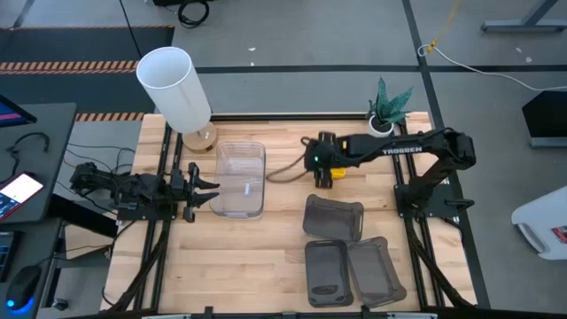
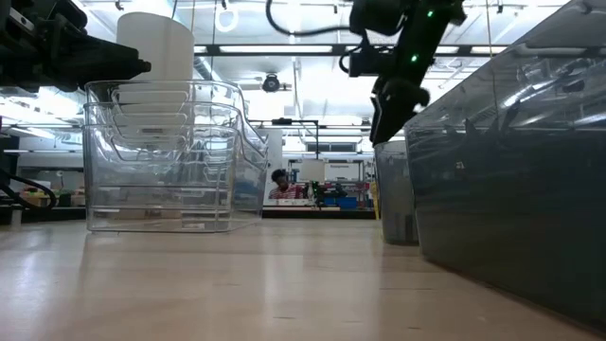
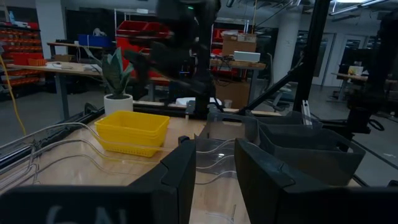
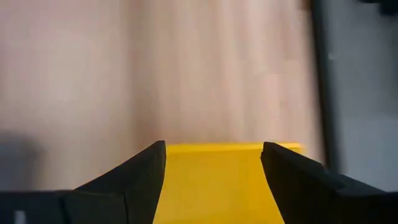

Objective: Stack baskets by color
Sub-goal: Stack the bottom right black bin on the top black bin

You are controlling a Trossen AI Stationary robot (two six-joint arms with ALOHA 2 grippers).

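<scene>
Above the yellow baskets near the tabletop's far edge, the right gripper hangs with fingers spread wide, gripping nothing. The left gripper, fingers part open, waits at the clear baskets' near-left corner. Three grey baskets sit apart toward the front right; bare wood stretches front left.

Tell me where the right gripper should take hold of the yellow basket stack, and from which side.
Probably by a rim wall, from straight above. The yellow basket stack sits flat with its open top up, so one finger can go inside the wall and one outside. The right gripper already hangs over it, open, fingers pointing down. The clear baskets and the left gripper stand apart from it.
</scene>
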